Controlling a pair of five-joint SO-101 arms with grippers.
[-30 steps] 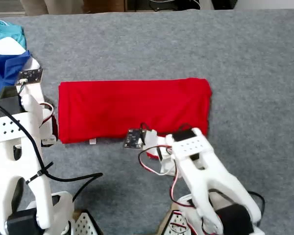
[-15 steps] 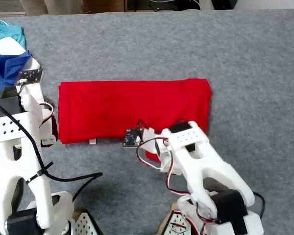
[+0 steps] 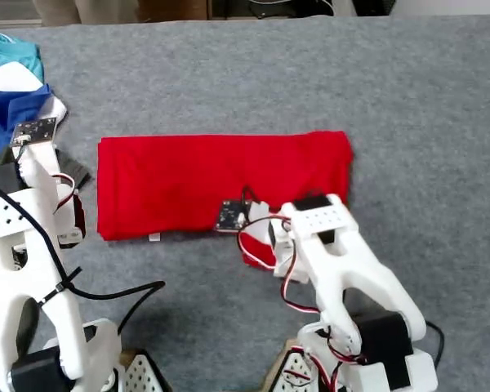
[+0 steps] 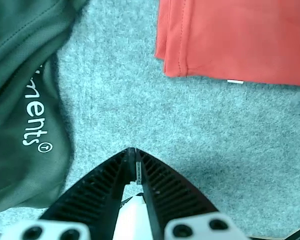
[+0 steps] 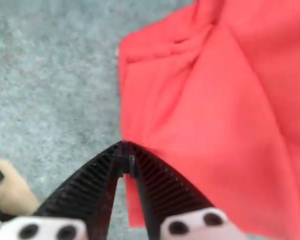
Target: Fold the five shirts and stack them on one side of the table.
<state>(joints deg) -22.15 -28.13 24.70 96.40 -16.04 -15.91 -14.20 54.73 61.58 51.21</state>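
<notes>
The red shirt (image 3: pixel 220 180) is lying mid-table, its long axis running side to side. The right gripper (image 5: pixel 125 161) is sitting at its near edge, jaws pressed together. The left gripper (image 4: pixel 133 156), likewise pressed together, is hanging just beside the shirt's left end.

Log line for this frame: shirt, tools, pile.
red shirt: folded strip | left tool: shut, over mat beside shirt pile | right tool: shut at red shirt's near edge

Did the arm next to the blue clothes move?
Yes. The left arm has slid sideways away from the red shirt, which stayed put, so the gap between them is wider.
</notes>
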